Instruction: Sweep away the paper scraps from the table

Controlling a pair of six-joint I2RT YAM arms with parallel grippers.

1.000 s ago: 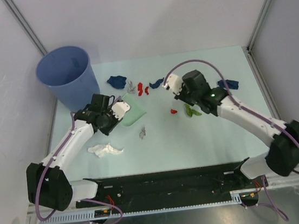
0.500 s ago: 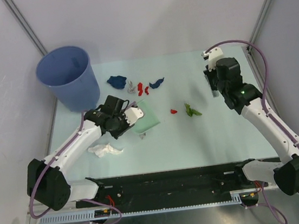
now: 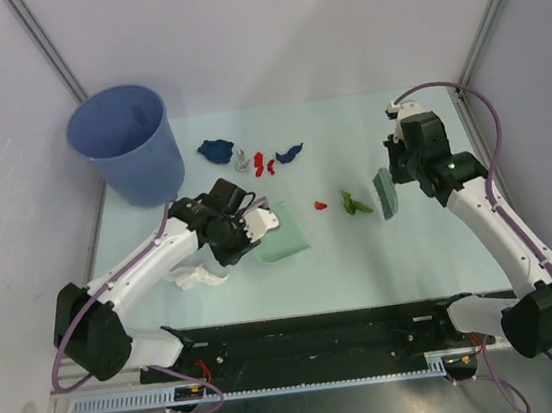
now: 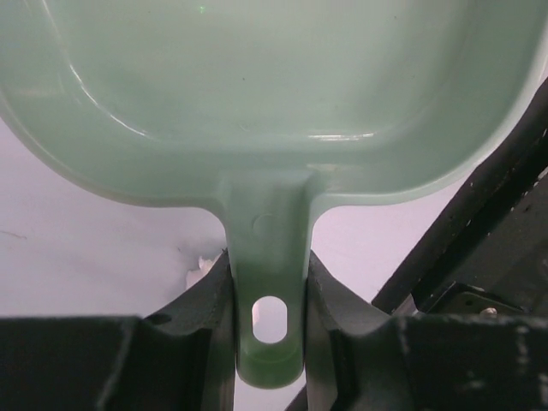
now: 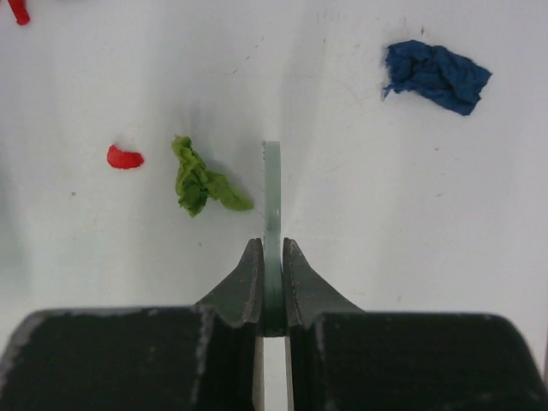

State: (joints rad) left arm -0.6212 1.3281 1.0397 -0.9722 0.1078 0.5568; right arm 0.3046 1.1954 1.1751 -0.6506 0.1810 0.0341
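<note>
Eight paper scraps (image 3: 264,163) show from above on the table (image 3: 432,248). Two dark blue, one grey and, as best we can tell, two red lie in a far cluster. One red scrap (image 3: 321,204) and one green wad (image 3: 355,203) lie mid-table, and one white wad (image 3: 194,275) lies near left. One bucket (image 3: 125,142) stands far left. Our left gripper (image 3: 248,222) carries the single dustpan (image 3: 285,236). Our right gripper (image 3: 392,164) carries the single brush (image 3: 386,194), just right of the green wad.

From the left wrist, we see both fingers clamped on the dustpan's handle.

From the right wrist, the jaws pinch the brush, seen edge-on. The green wad lies just to its left and the red scrap farther left. A third dark blue wad (image 5: 437,73) lies far right, making nine.

We judge the stroke should start right of the green wad, with the bristles kept on the table. It should run left into the pan, whose lip should sit flat. That blue wad will need its own pass.
</note>
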